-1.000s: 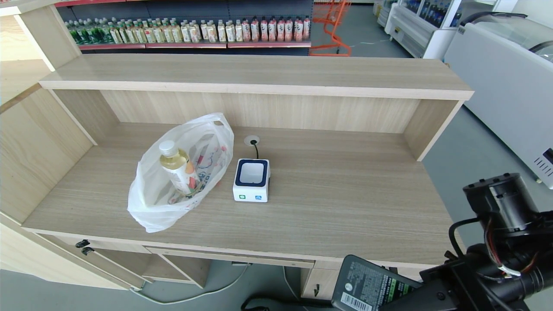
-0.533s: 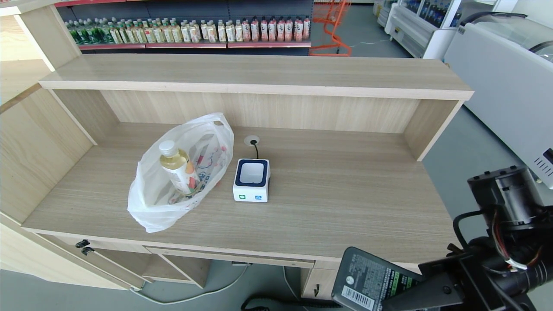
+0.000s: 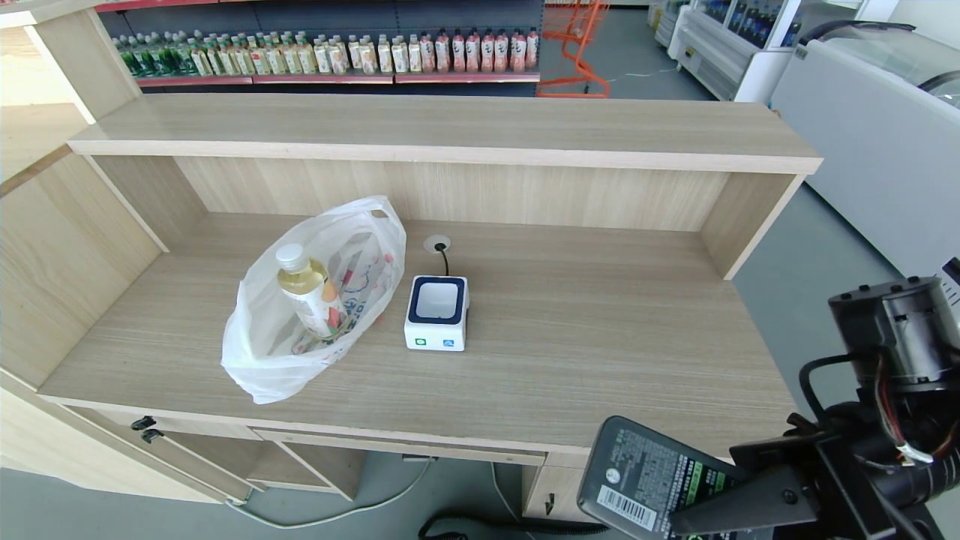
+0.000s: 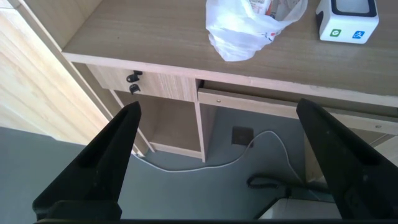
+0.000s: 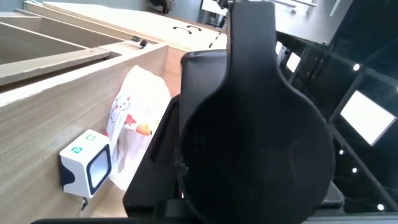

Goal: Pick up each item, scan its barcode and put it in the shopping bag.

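A white shopping bag (image 3: pixel 255 352) lies open on the left of the wooden desk (image 3: pixel 600 352), with a yellow-tea bottle (image 3: pixel 307 296) inside it. Just right of the bag stands the white barcode scanner (image 3: pixel 437 311), its window facing up. My right gripper (image 3: pixel 739 484) is shut on a dark packet (image 3: pixel 652 480) with a barcode label, held above desk height at the front edge, on the right. The right wrist view shows that packet (image 5: pixel 249 143) close up, with the bag (image 5: pixel 140 118) and scanner (image 5: pixel 87 168) beyond it. My left gripper (image 4: pixel 214 168) hangs open above desk height, in front of the desk's front edge.
A raised counter closes the desk at the back and a panel at the left; the right side is mostly open. Drawers (image 4: pixel 249 99) and a loose cable (image 3: pixel 330 510) sit under the front edge. A freezer (image 3: pixel 877 135) stands to the right, and bottle shelves (image 3: pixel 330 56) stand behind.
My right arm has shifted a little up and to the right, carrying the dark packet with it. Bag, bottle and scanner have stayed put.
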Controlling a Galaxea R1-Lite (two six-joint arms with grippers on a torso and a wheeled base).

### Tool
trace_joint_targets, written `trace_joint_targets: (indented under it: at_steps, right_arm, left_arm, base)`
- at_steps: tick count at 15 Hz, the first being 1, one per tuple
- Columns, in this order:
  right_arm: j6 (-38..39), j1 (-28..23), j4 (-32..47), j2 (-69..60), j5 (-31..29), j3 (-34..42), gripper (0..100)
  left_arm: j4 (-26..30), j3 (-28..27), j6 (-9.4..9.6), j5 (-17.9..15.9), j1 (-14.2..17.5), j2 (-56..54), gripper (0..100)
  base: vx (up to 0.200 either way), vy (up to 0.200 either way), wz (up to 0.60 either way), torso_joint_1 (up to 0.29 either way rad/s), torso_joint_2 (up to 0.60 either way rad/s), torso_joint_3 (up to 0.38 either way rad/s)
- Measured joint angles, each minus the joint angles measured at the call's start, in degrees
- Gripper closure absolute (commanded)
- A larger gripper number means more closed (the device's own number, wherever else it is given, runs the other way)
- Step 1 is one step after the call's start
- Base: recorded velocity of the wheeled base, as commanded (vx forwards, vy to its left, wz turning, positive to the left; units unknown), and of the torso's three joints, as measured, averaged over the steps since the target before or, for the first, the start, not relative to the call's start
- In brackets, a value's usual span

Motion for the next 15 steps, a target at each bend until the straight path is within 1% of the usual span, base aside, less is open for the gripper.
trace_joint_targets:
  at_steps: [1,2,3,4,5,7,9,10,11,12,13,15]
  right_arm:
    - [1.08,-0.02,0.0,-0.21,0.02,-0.77,100]
    - [6.58,-0.17,-0.33,-0.63,0.07,-1.93,100]
    - [15.73,-0.66,-1.01,-1.16,-0.06,-3.08,100]
    - [26.78,-1.77,-3.01,-1.8,-0.3,-4.57,100]
    - [35.85,-3.5,-5.6,-2.63,-0.37,-5.75,100]
    - [48.52,-9.76,-8.74,-5.02,0.9,-6.1,100]
    - [59.15,-15.63,-8.14,-6.95,3.34,-3.36,100]
    - [65.5,-17.34,-7.14,-7.75,3.74,-2.27,100]
    - [73.41,-18.36,-6.83,-8.44,2.82,-1.99,100]
    - [82.27,-19.1,-6.5,-8.96,0.68,-2.16,100]
    - [93.44,-19.91,-6.5,-9.57,-3.21,-3.08,100]
    - [117.75,-20.72,-6.36,-10.46,-13.91,-5.71,100]
  left_arm:
    - [0.0,0.0,0.0,0.0,0.0,0.0,0]
    - [0.01,0.0,0.0,0.0,0.0,0.0,0]
    - [0.0,0.0,-0.01,0.0,0.0,0.0,0]
    - [0.0,0.0,-0.01,0.02,0.02,0.0,0]
    - [0.01,0.0,-0.01,0.0,0.02,0.0,0]
    - [0.0,0.0,-0.01,0.02,0.0,0.0,0]
    - [0.0,0.0,0.0,0.0,0.0,0.0,0]
    - [0.0,0.0,-0.01,0.0,0.0,0.0,0]
    - [0.0,0.0,0.0,0.0,0.0,0.0,0]
    - [0.0,0.0,0.0,0.02,0.0,0.0,0]
    - [0.01,0.0,0.0,0.02,0.02,0.0,0]
    - [0.0,0.0,0.0,0.0,0.02,0.0,0]
  base:
    - [0.0,0.0,0.0,0.0,0.0,0.0]
    - [0.0,0.0,0.0,0.0,0.0,0.0]
    - [0.0,0.0,0.0,0.0,0.0,0.0]
    - [0.0,0.0,0.0,0.0,0.0,0.0]
    - [0.0,0.0,0.0,0.0,0.0,0.0]
    - [0.0,0.0,0.0,0.0,0.0,0.0]
    - [0.0,0.0,0.0,0.0,0.0,0.0]
    - [0.0,0.0,0.0,0.0,0.0,0.0]
    - [0.0,0.0,0.0,0.0,0.0,0.0]
    - [0.0,0.0,0.0,0.0,0.0,0.0]
    - [0.0,0.0,0.0,0.0,0.0,0.0]
    - [0.0,0.0,0.0,0.0,0.0,0.0]
